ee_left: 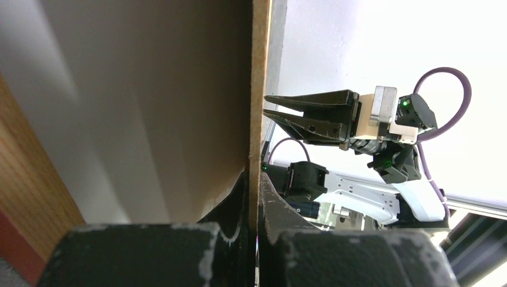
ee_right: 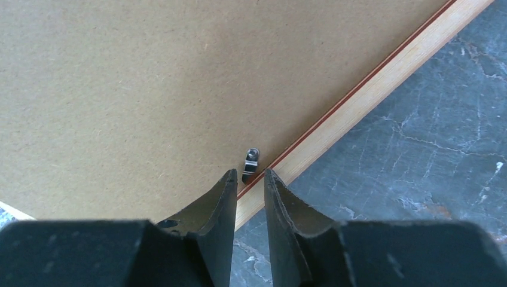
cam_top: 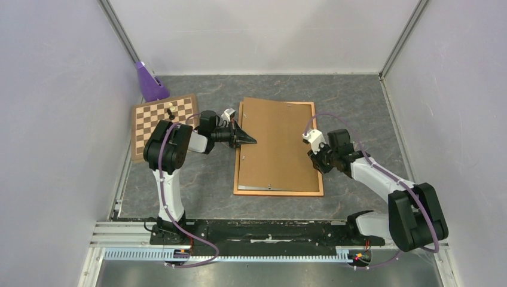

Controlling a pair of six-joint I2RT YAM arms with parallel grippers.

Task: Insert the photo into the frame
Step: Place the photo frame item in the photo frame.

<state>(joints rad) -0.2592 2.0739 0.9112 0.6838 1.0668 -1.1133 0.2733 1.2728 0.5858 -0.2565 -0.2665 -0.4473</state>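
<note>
- While the left gripper [cam_top: 251, 142] is clamped on the left edge of the hardboard backing panel [cam_top: 278, 143], holding that side raised, we see the frame [cam_top: 278, 194] lying flat at the middle of the table [cam_top: 209, 173].
- Right gripper [ee_right: 248, 173]: jaws slightly apart and empty, over the metal clip [ee_right: 252, 158] by the frame's right rail.
- Photo: hidden, so we can't tell where it is.

The backing panel [cam_top: 275, 143] is tipped up along its left edge, pinched there by the left gripper [cam_top: 251, 142]. That opens a wedge of space under it on that side, above the frame [cam_top: 278, 192]. On the right the panel lies down and closes the gap.

The left arm [cam_top: 173, 146] fills the lane between the chessboard [cam_top: 179, 107] and the frame. The right gripper [ee_right: 248, 174] hangs over the frame's right rail with its jaws slightly parted, just short of a small metal clip [ee_right: 252, 162].

Bare table [cam_top: 370, 119] lies open to the right of the frame, and in strips beyond it and nearer the bases. Chess pieces [cam_top: 170, 112] and a purple object [cam_top: 149, 81] crowd the far-left corner. 3 walls [cam_top: 269, 36] hem everything in.
</note>
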